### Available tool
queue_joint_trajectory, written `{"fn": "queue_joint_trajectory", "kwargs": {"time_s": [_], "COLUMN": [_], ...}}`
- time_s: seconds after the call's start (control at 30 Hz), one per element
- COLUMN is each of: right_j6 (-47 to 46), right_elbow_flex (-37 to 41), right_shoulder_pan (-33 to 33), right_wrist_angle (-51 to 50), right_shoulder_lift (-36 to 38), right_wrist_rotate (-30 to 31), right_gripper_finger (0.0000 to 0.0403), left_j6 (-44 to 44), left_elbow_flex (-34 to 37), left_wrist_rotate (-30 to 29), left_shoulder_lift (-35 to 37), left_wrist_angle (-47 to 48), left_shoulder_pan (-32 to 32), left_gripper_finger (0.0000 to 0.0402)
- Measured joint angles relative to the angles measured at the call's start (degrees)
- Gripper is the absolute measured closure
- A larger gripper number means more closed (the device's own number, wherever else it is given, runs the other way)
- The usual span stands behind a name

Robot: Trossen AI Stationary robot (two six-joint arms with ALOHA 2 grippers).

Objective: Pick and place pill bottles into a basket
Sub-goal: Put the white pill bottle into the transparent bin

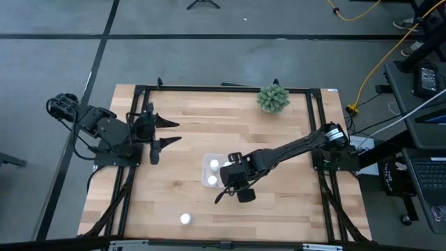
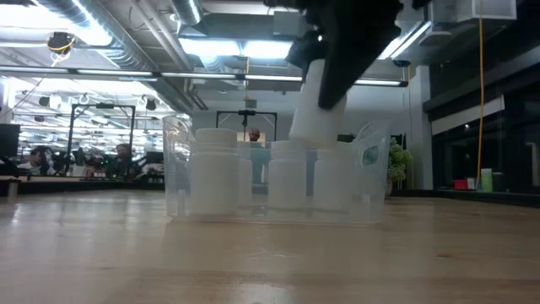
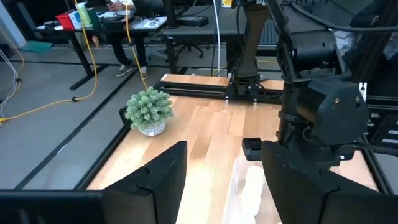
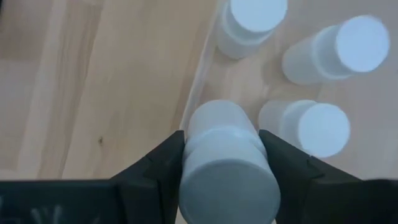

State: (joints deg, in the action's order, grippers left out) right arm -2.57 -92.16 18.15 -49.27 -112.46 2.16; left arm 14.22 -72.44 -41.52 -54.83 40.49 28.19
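The clear basket stands mid-table, and its rim shows in the right wrist view. Four white pill bottles stand upright in it. In the low view they show through its front wall. My right gripper is shut on another bottle above the basket's near side. One more bottle stands alone on the table near the front edge. My left gripper is open and empty at the table's left, pointing toward the basket. My right gripper pinches the bottle's upper part just below the cap between its two fingers, one on each side. The fingers come from above, pointing down. The bottle hangs cap up and slightly tilted, its bottom clear above the bottles in the basket.
A spiky green plant in a small pot stands at the table's far edge. A black frame runs around the table. Bare wood lies left of the basket and along the front.
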Motion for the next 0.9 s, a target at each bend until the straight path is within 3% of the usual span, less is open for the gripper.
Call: {"fn": "queue_joint_trajectory", "kwargs": {"time_s": [0.33,0.9], "right_j6": [-0.28,-1.97], "right_elbow_flex": [5.64,10.82], "right_shoulder_pan": [0.00,-0.79], "right_wrist_angle": [4.75,8.86], "right_shoulder_lift": [0.02,0.02], "right_wrist_rotate": [-2.22,-3.78], "right_gripper_finger": [0.0229,0.0217], "left_j6": [0.00,0.01], "left_elbow_flex": [0.00,0.00], "left_wrist_rotate": [0.14,0.40], "left_shoulder_lift": [-0.98,-0.96], "left_wrist_angle": [-0.01,-0.02], "left_shoulder_pan": [0.01,-0.01], "left_gripper_finger": [0.0232,0.0235]}}
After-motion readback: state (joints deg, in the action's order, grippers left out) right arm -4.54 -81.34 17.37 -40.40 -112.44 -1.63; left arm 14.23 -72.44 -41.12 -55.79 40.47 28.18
